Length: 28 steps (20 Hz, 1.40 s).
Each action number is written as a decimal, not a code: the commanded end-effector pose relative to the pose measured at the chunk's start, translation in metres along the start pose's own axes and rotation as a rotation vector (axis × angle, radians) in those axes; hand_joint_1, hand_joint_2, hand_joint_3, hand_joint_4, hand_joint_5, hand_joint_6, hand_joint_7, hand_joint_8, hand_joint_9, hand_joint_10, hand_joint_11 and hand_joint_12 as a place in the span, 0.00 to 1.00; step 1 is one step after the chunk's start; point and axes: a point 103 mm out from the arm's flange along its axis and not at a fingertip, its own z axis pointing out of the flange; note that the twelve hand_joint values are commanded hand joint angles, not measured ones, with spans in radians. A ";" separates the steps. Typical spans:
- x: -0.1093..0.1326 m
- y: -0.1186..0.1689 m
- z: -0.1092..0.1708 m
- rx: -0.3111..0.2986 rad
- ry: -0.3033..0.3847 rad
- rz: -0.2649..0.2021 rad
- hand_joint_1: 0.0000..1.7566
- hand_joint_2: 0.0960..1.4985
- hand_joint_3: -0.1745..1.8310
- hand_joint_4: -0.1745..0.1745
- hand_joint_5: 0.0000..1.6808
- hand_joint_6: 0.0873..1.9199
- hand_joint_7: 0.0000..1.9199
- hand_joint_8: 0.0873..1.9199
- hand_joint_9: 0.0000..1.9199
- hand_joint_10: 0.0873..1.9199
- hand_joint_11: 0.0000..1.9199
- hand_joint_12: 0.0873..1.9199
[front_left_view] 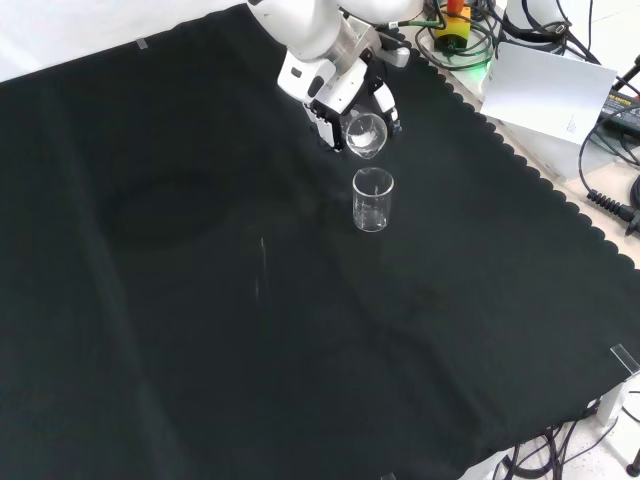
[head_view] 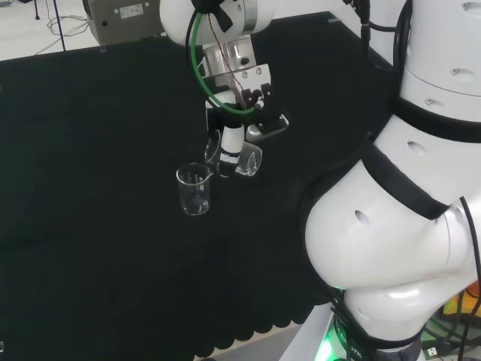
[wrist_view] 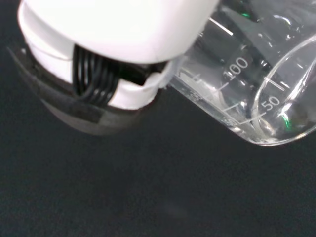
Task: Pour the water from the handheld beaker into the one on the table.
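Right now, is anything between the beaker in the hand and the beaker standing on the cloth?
Nothing visible. The hand holds the tilted beaker right by the standing beaker, with just bare black cloth around them.

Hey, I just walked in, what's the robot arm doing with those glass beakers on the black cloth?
The arm's hand has its fingers curled round a clear beaker and holds it tipped well over, well above the cloth. A second beaker stands upright on the black cloth, close beside the tilted one. It looks like a pour from the held beaker toward the standing one, though whether water is flowing, or how much either contains, cannot be made out.
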 end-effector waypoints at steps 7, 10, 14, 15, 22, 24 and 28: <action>0.009 0.001 -0.002 0.039 -0.074 0.043 0.82 0.41 0.34 0.00 0.82 0.15 0.71 0.20 0.84 0.00 0.71 0.28; 0.011 0.001 -0.003 0.045 -0.100 0.057 0.82 0.41 0.34 0.00 0.82 0.15 0.71 0.20 0.84 0.00 0.71 0.28; 0.015 0.001 -0.005 0.052 -0.122 0.069 0.82 0.41 0.34 0.00 0.82 0.15 0.71 0.20 0.84 0.00 0.71 0.28; 0.015 0.001 -0.005 0.054 -0.122 0.072 0.82 0.41 0.34 0.00 0.82 0.15 0.71 0.20 0.84 0.00 0.71 0.28; 0.020 0.002 -0.006 0.080 -0.122 0.106 0.82 0.41 0.34 0.00 0.82 0.15 0.71 0.20 0.84 0.00 0.71 0.28; 0.022 0.003 -0.005 0.092 -0.137 0.118 0.82 0.41 0.34 0.00 0.82 0.15 0.71 0.20 0.84 0.00 0.71 0.28; 0.023 0.004 -0.005 0.130 -0.145 0.142 0.82 0.41 0.34 0.00 0.82 0.15 0.71 0.21 0.84 0.00 0.71 0.28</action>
